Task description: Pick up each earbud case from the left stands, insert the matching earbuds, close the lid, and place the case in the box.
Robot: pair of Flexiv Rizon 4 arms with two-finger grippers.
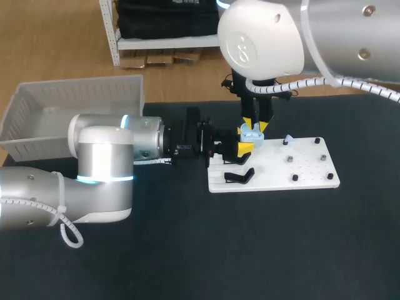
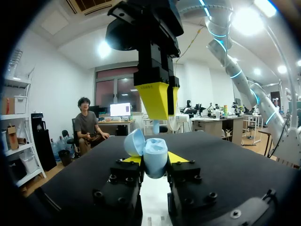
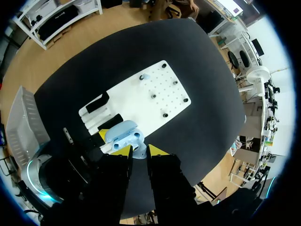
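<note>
my left end effector point(image 2: 156, 161): clamped on open earbud case point(image 2: 154, 151) | my right end effector point(image 2: 158, 112): pinching earbud point(image 2: 156, 126) just above it

earbud point(image 2: 155, 127) mostly hidden, between right fingers point(image 2: 155, 100)

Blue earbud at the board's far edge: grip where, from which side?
Pinch the blue earbud by its upper part, straight down from above. It sits at the far edge of the white board, a black peg right beside it, but a vertical approach looks clear. Finer shape: too small to tell.
</note>
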